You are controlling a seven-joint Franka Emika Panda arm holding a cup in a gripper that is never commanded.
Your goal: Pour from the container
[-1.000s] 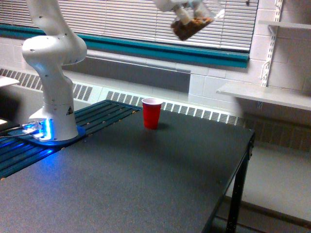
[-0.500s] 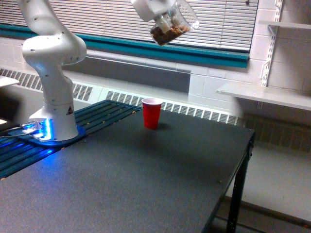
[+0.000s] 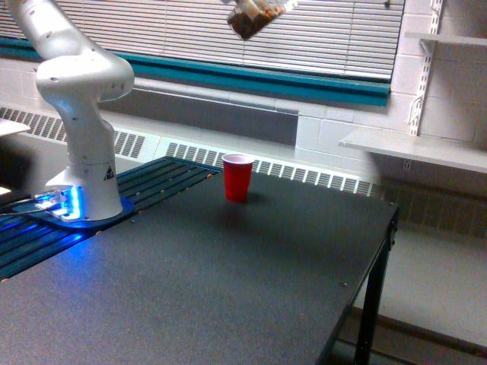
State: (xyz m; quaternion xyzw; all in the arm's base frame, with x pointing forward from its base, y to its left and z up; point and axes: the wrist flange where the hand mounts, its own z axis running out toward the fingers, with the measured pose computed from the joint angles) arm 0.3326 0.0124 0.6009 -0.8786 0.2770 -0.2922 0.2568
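The clear cup hung tilted at the top edge, brown bits inside, high above the red cup on the table (claw out of shot, couldn't tell its grip).

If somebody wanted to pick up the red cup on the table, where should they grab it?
Hold the red cup around its side wall, about the middle, coming in level from the front or either side. It stands upright with its open mouth up, on bare table with nothing close beside it, so a sideways squeeze probably keeps it steady.
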